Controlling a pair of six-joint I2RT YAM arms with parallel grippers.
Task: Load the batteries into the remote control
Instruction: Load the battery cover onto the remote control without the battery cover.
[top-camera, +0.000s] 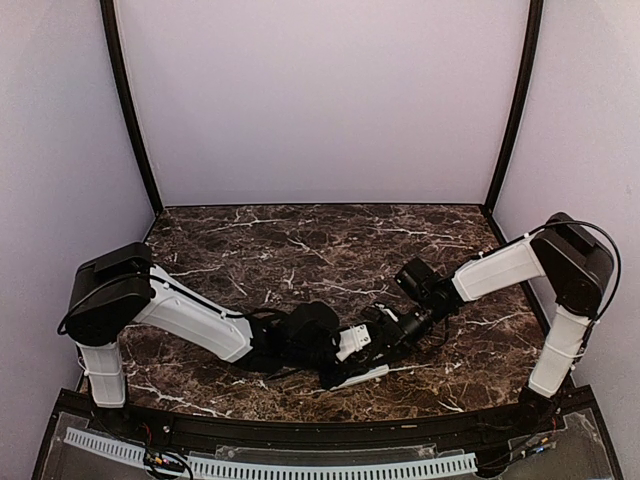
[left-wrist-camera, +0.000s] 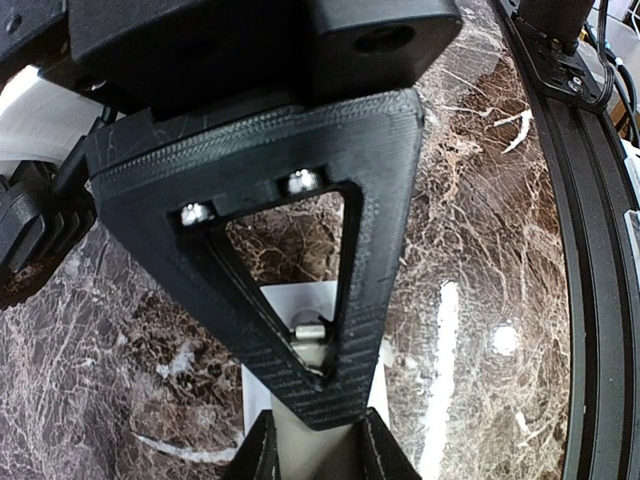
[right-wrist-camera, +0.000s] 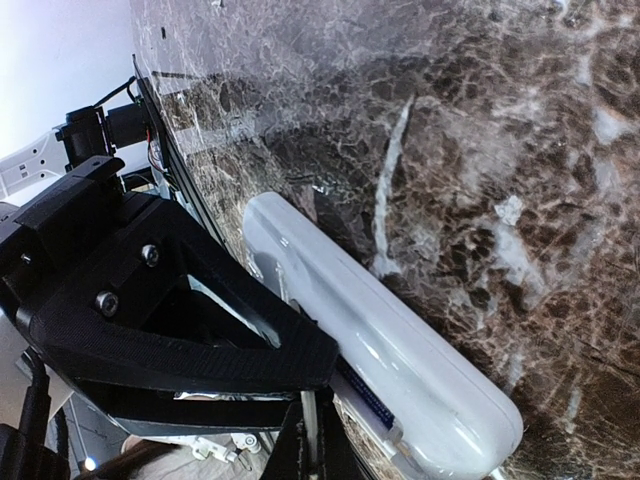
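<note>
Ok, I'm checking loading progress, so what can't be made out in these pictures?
Batteries: unseen in the top view; left arm overlaps the remote control.
Battery slot: left wrist, left finger frames only a sliver.
Anything pinched on the right: right wrist, right finger blocks the gap.

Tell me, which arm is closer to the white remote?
Left, narrowly. The left arm has its jaws either side of the remote; the right arm holds its shut jaws alongside the remote's long edge.
</note>
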